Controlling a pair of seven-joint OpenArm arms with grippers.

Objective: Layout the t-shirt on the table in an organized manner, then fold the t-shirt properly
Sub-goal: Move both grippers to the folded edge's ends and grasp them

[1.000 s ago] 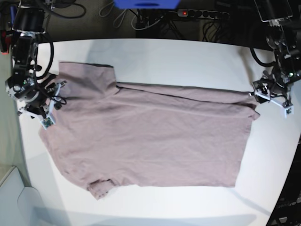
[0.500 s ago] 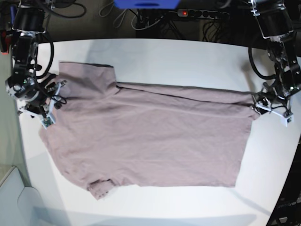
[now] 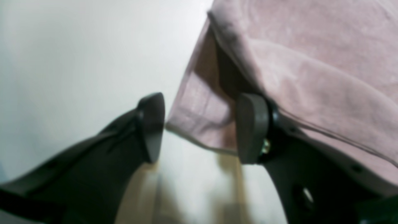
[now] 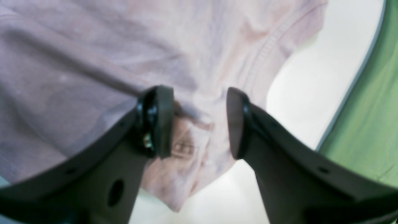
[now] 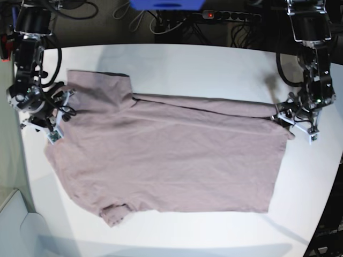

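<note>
**Both claws parted at opposite ends of the spread shirt**

Through my left wrist camera, the left gripper (image 3: 199, 129) stands with its jaws apart; one finger (image 3: 252, 127) is over a fold at the hem corner of the t-shirt (image 3: 311, 62), the other over bare table (image 3: 77, 46). No cloth is pinched.

My right wrist camera shows the right gripper (image 4: 199, 124) also parted, low over the collar end, a small label between the fingers.

From the base view, the dusty-pink t-shirt (image 5: 171, 155) lies mostly flat across the white table (image 5: 203, 64), lightly wrinkled, with a long crease near its far edge.
</note>
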